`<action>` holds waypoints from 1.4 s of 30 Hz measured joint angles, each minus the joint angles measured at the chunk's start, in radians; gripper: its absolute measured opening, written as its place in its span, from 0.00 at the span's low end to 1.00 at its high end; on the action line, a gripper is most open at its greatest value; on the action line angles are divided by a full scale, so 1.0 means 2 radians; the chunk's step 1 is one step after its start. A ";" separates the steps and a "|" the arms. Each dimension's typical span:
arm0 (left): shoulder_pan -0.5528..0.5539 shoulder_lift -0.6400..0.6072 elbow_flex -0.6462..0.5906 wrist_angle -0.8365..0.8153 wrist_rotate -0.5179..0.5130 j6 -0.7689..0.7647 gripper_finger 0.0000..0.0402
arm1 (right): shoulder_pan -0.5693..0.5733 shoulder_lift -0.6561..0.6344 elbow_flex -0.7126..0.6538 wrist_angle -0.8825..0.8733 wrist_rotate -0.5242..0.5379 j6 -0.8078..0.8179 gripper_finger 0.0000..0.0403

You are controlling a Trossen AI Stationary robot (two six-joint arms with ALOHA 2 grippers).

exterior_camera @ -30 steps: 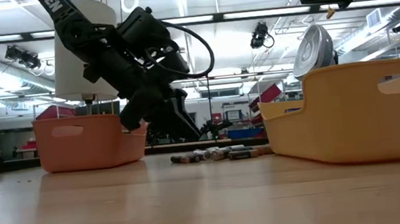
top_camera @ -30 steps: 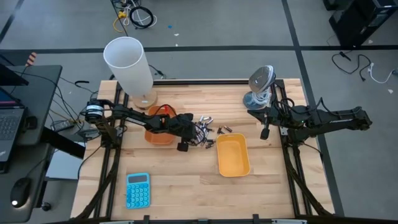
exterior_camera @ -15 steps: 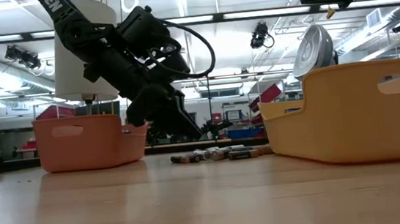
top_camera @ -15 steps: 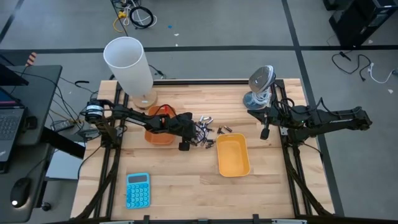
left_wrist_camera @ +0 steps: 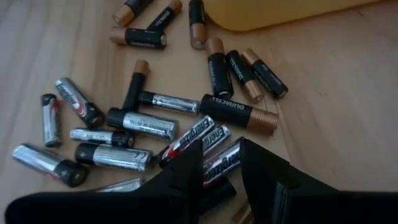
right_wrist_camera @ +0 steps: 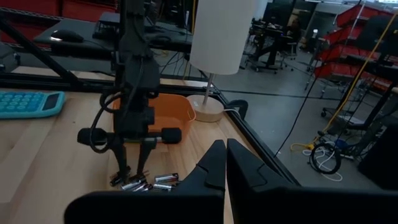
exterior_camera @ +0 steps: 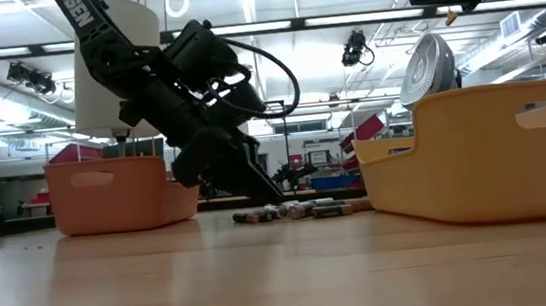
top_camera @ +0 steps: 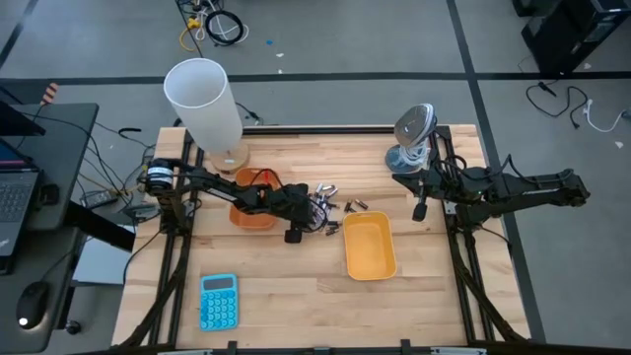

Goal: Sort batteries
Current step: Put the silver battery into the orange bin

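Note:
The batteries [left_wrist_camera: 149, 106] lie in a loose pile on the wooden table between the two trays, some silvery-grey, some black with copper ends; the high view shows the pile [top_camera: 330, 205] and the low view shows it [exterior_camera: 299, 211] too. My left gripper [left_wrist_camera: 221, 165] is open and points down into the pile's near part, a finger on each side of a silvery battery [left_wrist_camera: 217, 158]. It reaches over from the orange tray [top_camera: 258, 223]. My right gripper [top_camera: 420, 211] is shut and waits above the table's right side, beside the yellow tray [top_camera: 370, 247]. My left gripper comes at the pile slanting down from the table's left. Its two fingers [left_wrist_camera: 186, 165] stand astride a silvery battery [left_wrist_camera: 214, 167] that lies flat on the table among the others. Whether the fingers touch it cannot be told.
A white lamp [top_camera: 204, 99] stands at the far left behind the orange tray. A small fan [top_camera: 414, 133] sits at the far right by my right arm. A blue calculator [top_camera: 218, 301] lies near the table's near left edge. Bare wood shows in front of the trays.
My left gripper has come down a little over the battery pile. The batteries and trays have kept their places.

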 joint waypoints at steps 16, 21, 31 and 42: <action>0.000 0.003 0.000 0.000 0.043 -0.009 0.27 | 0.000 0.002 0.000 0.002 0.000 0.000 0.01; 0.000 0.003 0.000 0.000 0.045 -0.007 0.27 | 0.000 0.002 0.000 0.002 0.000 0.000 0.01; 0.000 0.002 0.000 0.030 0.039 0.026 0.27 | 0.000 0.002 0.000 0.002 0.000 0.000 0.01; 0.018 0.001 0.001 -0.008 0.016 0.085 0.27 | 0.000 0.002 0.000 0.002 0.000 0.000 0.01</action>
